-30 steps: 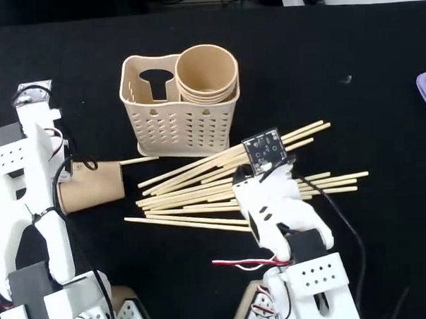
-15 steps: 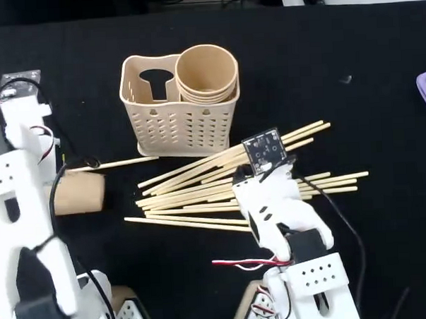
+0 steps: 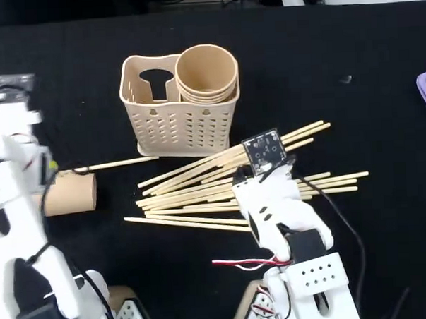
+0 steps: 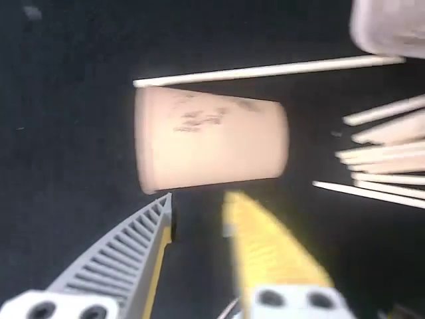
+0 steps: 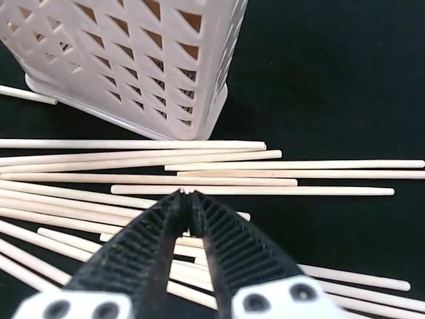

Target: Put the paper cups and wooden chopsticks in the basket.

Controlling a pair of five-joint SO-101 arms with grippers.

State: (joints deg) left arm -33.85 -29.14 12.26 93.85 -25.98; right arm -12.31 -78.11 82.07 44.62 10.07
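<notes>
Work on the left side looks to be the pick-up of a cup. The left pincer (image 4: 198,199) has its grey and yellow fingers apart and holds nothing. The tan paper cup (image 4: 211,141) lies on its side just beyond the fingertips, apart from them, with its length running across the gap. That gap looks narrower than the cup is long. The wrist would do well to turn, so that the fingers straddle the round wall or one finger enters the mouth. The squeeze should be light, since thin paper is likely to crush. One loose wooden chopstick (image 4: 265,70) lies just past the cup on its far side, and a push forward could roll the cup onto it.

Farther beyond that pincer stands the cream perforated plastic basket (image 3: 170,126). A stack of tan paper cups (image 3: 206,75) sits in one compartment, and the other compartment looks free.

Nearer the right arm lies the spread pile of pale wooden chopsticks (image 5: 199,179), flat on the black table (image 3: 349,40). The right pincer (image 5: 186,194) hangs over the pile with its black fingertips pressed together and nothing between them. The basket wall is just beyond its tips, past a few sticks.
</notes>
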